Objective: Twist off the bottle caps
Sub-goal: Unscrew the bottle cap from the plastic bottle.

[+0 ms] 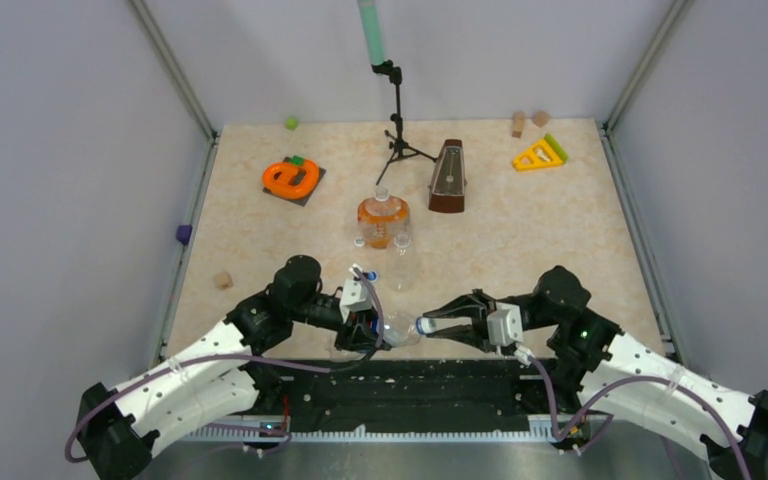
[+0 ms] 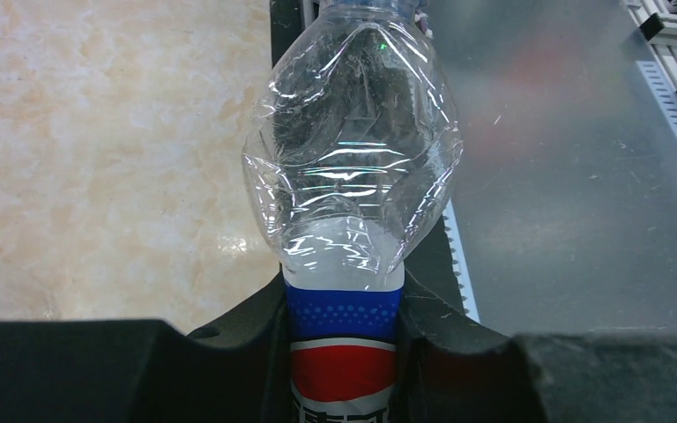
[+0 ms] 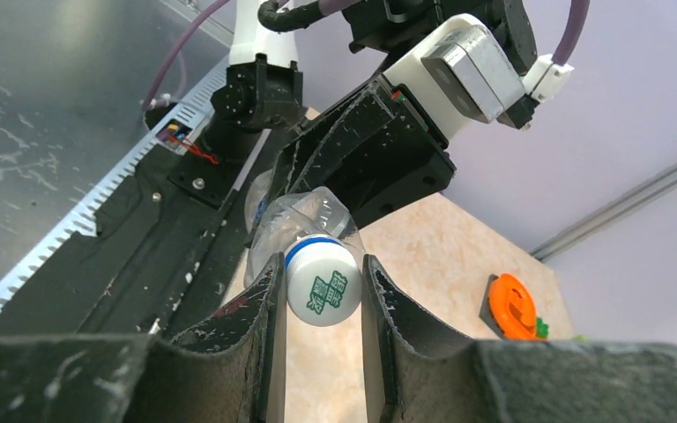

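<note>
You had L gripper (image 2: 344, 304) clamped on the blue-label bottle (image 2: 353, 167), R gripper (image 3: 322, 264) pinching its cap (image 3: 321, 295) at near edge; twist likely needed R coaxial w/ neck

The left arm (image 1: 195, 375) and the right arm (image 1: 660, 372) both wear white shells dotted with small holes, linked by rounded black joints. Lilac cables (image 1: 290, 362) loop along each. The left tool (image 1: 368, 325) and the right tool (image 1: 432, 325) are black, each backed by a white-and-grey block. The right one's fingers (image 3: 260, 352) look scuffed and scratched.
</note>
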Robot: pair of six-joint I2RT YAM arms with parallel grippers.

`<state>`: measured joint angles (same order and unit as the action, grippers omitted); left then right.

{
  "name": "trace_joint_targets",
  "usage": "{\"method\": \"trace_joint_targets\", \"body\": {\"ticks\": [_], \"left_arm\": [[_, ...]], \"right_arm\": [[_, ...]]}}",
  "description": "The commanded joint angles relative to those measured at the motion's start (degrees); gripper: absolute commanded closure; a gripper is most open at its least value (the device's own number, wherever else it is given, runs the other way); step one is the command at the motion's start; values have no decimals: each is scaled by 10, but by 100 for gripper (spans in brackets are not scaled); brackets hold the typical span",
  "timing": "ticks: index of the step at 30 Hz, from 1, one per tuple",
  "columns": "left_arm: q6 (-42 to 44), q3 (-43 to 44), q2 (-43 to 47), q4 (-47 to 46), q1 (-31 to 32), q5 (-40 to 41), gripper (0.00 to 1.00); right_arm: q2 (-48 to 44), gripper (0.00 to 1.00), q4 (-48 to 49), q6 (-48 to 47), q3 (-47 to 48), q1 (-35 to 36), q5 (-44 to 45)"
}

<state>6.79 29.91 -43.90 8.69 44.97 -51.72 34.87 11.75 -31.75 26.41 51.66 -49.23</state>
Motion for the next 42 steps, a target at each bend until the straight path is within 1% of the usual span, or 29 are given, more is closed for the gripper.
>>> {"method": "trace_joint_targets", "body": {"ticks": [1, 7, 13, 16, 18, 23, 30, 32, 36, 39, 42], "left_arm": [[-23, 34, 0, -49, -13, -62, 100], [-24, 30, 4, -49, -16, -61, 100], [-30, 34, -9, -54, -16, -91, 100], [-32, 40, -21, -52, -16, -101, 100], [-33, 42, -22, -53, -16, -96, 100], [-35, 37, -18, -52, -17, -48, 100], [-54, 16, 9, -75, -17, 80, 100], [-56, 14, 22, -71, -17, 106, 100], [-66, -6, 58, -82, -17, 185, 100], [-64, -29, 78, -118, -17, 232, 100], [-64, -42, 100, -124, -17, 265, 100]], "right_arm": [[-14, 100, -12, -61, -1, 0, 2], [-42, 100, 36, -42, -32, 0, 17], [-54, 100, -20, -95, -20, -1, -4], [-54, 100, -55, -125, -7, 0, 3], [-54, 100, -55, -126, -4, 0, 16], [-55, 100, -40, -109, -14, 0, 45], [-55, 100, -9, -84, -33, -1, 67], [-55, 100, 0, -77, -36, 0, 70], [-55, 100, 4, -56, -36, -1, 83], [-57, 100, 14, -43, -39, -1, 101], [-58, 100, 38, -27, -51, 0, 122]]}}
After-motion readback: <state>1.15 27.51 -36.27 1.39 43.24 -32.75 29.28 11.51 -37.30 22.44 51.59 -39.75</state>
